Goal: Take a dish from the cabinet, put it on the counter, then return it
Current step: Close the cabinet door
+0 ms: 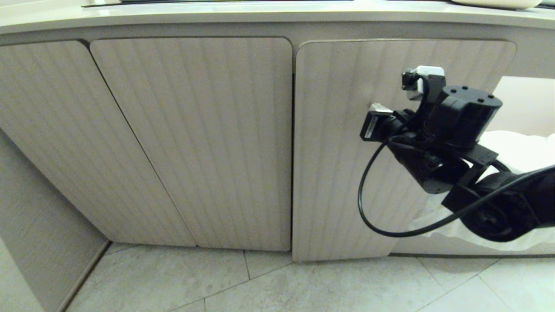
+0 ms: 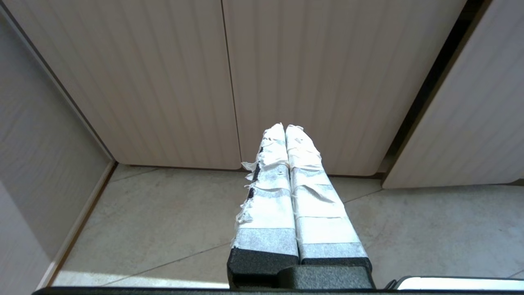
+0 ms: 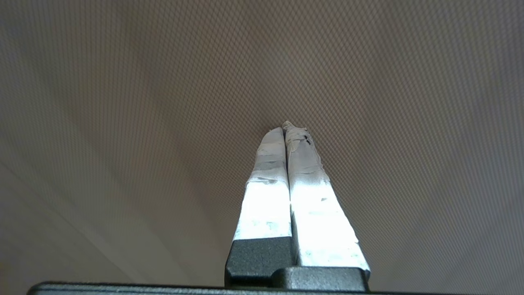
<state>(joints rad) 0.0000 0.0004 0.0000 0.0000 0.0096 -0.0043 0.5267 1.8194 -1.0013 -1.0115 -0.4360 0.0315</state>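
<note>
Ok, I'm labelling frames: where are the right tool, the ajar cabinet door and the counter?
right tool (image 1: 376, 106), head view, taped tips.
cabinet door (image 1: 334, 173), head view, ribbed front.
counter (image 1: 260, 15), head view, front edge.

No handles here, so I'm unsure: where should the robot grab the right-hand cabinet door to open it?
Probably its free left edge, hooked from the gap side: the door stands slightly ajar there, and its ribbed face offers no handle.

No readable text, label or number on any surface.
</note>
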